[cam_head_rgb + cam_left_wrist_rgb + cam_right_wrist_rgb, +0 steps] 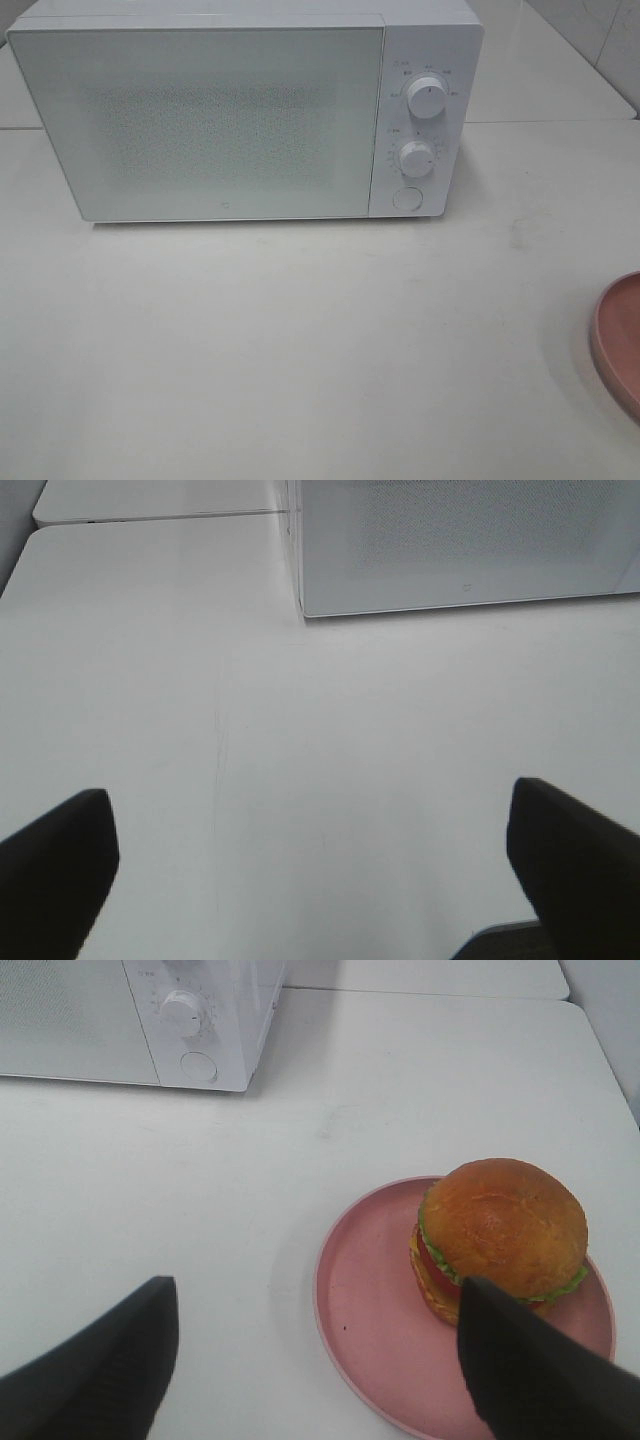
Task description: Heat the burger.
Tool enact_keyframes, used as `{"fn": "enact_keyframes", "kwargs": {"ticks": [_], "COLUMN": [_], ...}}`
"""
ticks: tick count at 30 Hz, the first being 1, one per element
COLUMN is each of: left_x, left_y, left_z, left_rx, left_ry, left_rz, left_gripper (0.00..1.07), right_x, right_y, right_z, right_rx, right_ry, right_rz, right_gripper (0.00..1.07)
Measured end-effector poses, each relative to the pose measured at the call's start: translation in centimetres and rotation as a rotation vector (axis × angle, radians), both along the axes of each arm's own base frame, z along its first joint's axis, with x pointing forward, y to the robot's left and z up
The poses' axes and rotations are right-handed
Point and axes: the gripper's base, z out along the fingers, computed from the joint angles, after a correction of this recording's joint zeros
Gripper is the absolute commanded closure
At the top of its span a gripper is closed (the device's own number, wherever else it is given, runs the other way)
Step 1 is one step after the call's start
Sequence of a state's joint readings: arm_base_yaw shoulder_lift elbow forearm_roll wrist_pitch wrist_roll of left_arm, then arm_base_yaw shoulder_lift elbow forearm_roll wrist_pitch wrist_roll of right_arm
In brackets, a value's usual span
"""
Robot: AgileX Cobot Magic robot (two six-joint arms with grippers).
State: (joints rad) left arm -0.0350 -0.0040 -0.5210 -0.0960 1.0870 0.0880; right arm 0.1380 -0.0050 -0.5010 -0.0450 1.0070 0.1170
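A white table (300, 340) fills nearly every view, matte and softly lit, with faint scuffs. A seam (540, 121) divides it from a second white tabletop (530, 60) farther back. A white microwave (250, 110) stands at the rear, door shut. Pale tiled wall (600, 40) shows at the far corner.

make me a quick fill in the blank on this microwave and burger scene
1. The burger sits on a pink ____.
2. The door of the microwave is ____.
3. The microwave's panel has two round ____ above a button.
4. The right gripper holds ____; its jaws are open.

Missing words: plate; closed; knobs; nothing
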Motion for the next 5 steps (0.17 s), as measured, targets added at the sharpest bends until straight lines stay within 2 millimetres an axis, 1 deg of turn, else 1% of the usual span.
{"fn": "enact_keyframes", "kwargs": {"ticks": [5], "left_x": [0.0], "left_y": [0.0], "left_z": [0.0], "left_rx": [0.0], "left_ry": [0.0], "left_rz": [0.0], "left_gripper": [0.08], "right_x": [0.0], "right_y": [0.0], "right_z": [0.0], "right_rx": [0.0], "right_ry": [0.0], "right_rz": [0.0], "right_gripper": [0.32]}}
